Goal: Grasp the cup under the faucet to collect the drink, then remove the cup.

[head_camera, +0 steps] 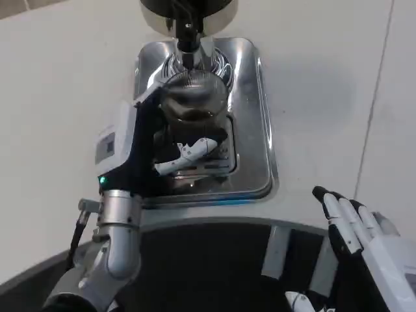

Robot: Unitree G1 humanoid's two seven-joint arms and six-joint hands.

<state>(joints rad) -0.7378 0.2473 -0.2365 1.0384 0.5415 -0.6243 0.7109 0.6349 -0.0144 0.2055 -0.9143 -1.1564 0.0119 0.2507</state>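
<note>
A clear cup [194,97] with dark drink in its lower part is held up above the shiny steel drip tray [250,123], right under the black faucet [188,36] of the dispenser. My left hand [170,146] reaches over the tray and grips the cup from its near side, its white fingers [195,151] wrapped around the lower wall. Low at the right, off the tray, my right hand [354,224] hangs with its fingers straight and apart, holding nothing.
The dispenser's round body [188,10] stands at the tray's far end. The tray has a raised rim and a slotted grille under the cup. White tabletop [52,97] lies to both sides, with a seam line [377,97] at the right.
</note>
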